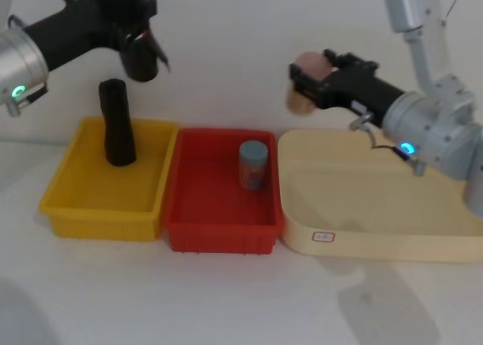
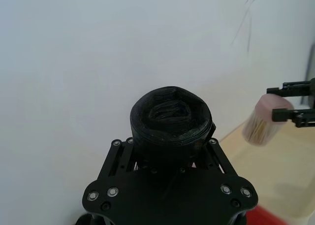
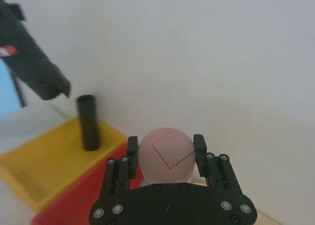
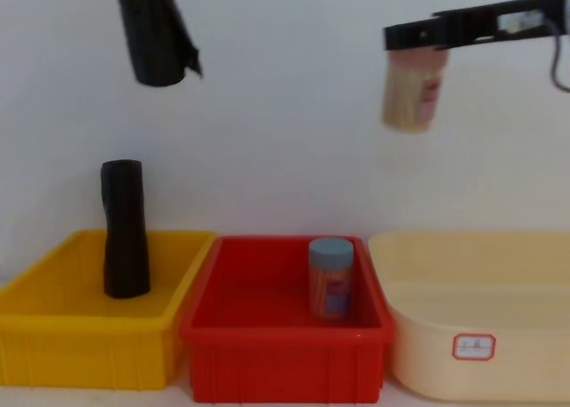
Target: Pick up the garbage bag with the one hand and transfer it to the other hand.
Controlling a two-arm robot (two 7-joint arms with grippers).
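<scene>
The garbage bag (image 1: 143, 54), a black roll with a red-and-white label band and a loose flap, hangs high above the yellow bin, and my left gripper (image 1: 134, 35) is shut on it. The left wrist view looks onto the roll's end (image 2: 170, 119), between that gripper's (image 2: 165, 146) fingers. In the chest view the bag (image 4: 156, 37) is at the top left. My right gripper (image 1: 311, 77), on the blue-lit arm, is raised to the right, apart from the bag. It is shut on a pink-lidded jar (image 1: 302, 96), seen close in the right wrist view (image 3: 165, 156).
A plain black roll (image 1: 117, 126) stands upright in the yellow bin (image 1: 98, 217). A blue-lidded jar (image 1: 253, 164) stands in the red bin (image 1: 219, 235). A cream tub (image 1: 377, 243) sits at the right. A white wall is close behind.
</scene>
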